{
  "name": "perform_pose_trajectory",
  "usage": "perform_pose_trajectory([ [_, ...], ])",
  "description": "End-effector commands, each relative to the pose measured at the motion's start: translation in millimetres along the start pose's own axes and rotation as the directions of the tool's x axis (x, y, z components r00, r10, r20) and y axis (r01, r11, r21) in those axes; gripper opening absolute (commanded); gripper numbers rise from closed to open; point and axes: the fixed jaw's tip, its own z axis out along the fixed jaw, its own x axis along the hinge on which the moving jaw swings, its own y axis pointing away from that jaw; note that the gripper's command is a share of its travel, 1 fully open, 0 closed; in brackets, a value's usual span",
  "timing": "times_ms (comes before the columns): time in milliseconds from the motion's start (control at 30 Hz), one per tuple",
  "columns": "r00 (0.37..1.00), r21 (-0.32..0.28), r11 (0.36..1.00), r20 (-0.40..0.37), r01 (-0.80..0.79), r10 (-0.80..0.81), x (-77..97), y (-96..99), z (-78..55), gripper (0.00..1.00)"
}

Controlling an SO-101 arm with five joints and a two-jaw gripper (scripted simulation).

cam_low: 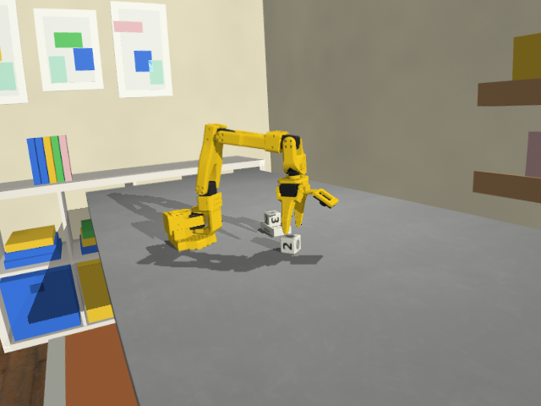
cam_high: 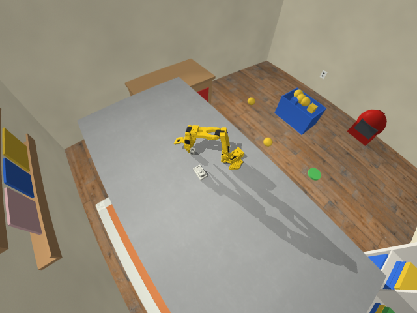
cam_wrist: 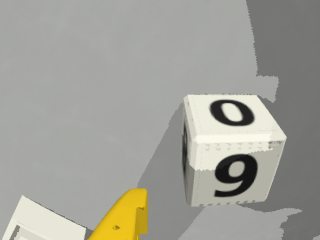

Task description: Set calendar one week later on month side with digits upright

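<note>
A loose white cube (cam_high: 192, 150) (cam_low: 290, 244) (cam_wrist: 232, 150) stands flat on the table, outside the tray. It shows 0 and 9 in the wrist view; in the exterior view its sides show a 2 lying sideways and a 0. The white tray (cam_high: 197, 168) (cam_wrist: 50, 217) lies flat nearby. The other cube (cam_high: 202, 173) (cam_low: 272, 217) sits in it, with a sideways 3 toward the exterior camera and what looks like a 5 on top. My gripper (cam_low: 292, 228) is partly open and empty, its fingertips just above and beside the loose cube. Only one finger shows in the wrist view.
The arm's yellow base (cam_high: 235, 162) (cam_low: 192, 240) stands on the grey table (cam_high: 202, 235) (cam_low: 349, 327), to one side of the tray and cubes. The arm's long shadows cross the table. Shelves, a blue bin (cam_high: 296, 116) and balls are off the table.
</note>
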Motion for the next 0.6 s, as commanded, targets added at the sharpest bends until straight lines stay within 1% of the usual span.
perform_pose_trajectory([
  [0,0.999,-0.005,1.0,0.035,-0.016,0.016,-5.0,-1.3,0.8,0.35],
  [267,0.999,-0.005,1.0,0.035,-0.016,0.016,-4.9,-1.3,13.3,0.35],
  [333,0.999,-0.005,1.0,0.035,-0.016,0.016,-4.9,-1.3,13.3,0.35],
  [567,0.999,-0.005,1.0,0.035,-0.016,0.016,-4.5,-1.4,20.0,0.35],
])
